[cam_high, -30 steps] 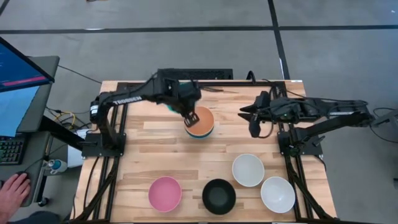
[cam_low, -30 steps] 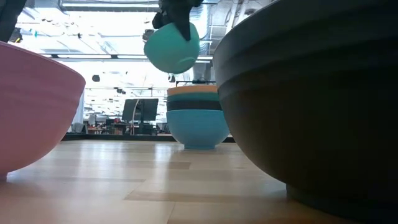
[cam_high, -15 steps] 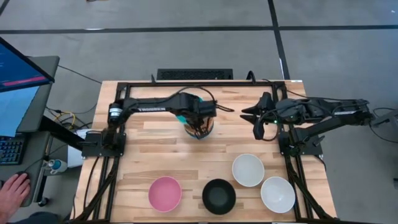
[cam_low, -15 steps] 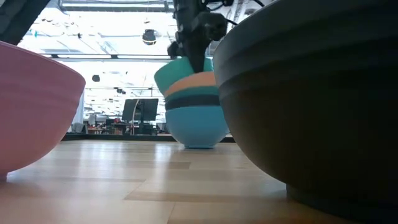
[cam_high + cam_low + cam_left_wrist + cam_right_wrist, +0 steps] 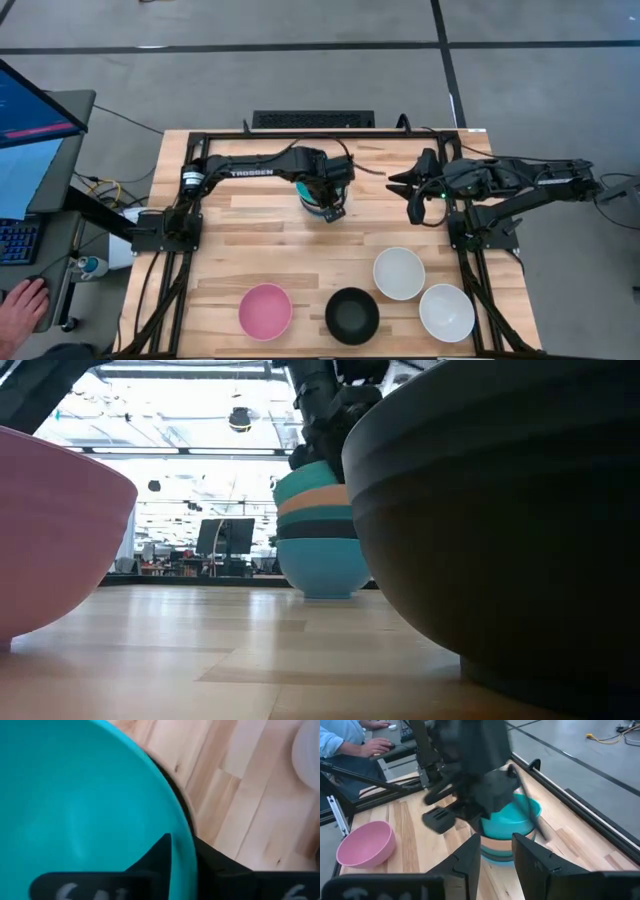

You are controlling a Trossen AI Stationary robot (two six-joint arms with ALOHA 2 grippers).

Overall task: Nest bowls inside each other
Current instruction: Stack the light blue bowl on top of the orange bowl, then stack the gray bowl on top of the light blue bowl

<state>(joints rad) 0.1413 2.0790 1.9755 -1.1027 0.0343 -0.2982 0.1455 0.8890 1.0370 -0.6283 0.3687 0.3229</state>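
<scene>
Right wrist view gives the best look at what's going on: the left gripper [image 5: 470, 802] is parked right on top of the stack [image 5: 510, 837], with the teal bowl [image 5: 520, 815] sitting in the orange one as the top layer. From the left wrist view one dark finger [image 5: 155, 857] is inside the teal bowl [image 5: 75, 795] and the rest of the jaws sit outside the rim, so it looks pinched on the wall, though honestly it's too close up to be sure it hasn't let go already. Makes sense to hold by the rim, since that leaves the bowl's underside free to drop into the one below.

In the low view the stack [image 5: 322, 530] reads teal, orange, teal again, a dark band, then blue at the bottom, and the top bowl looks slightly tilted, so I'd guess it isn't fully seated yet.

The right gripper [image 5: 415, 190] hangs off to the side of the stack over the desk [image 5: 250, 260], jaws apart, holding nothing, just waiting.

Still loose near the front edge: pink bowl [image 5: 265, 310], black bowl [image 5: 352, 315], and two white bowls [image 5: 399, 272] [image 5: 446, 312]. Nothing sits between them and the stack, so the path is open. A person's hand [image 5: 22, 305] rests off the desk at the far left, out of the way.
</scene>
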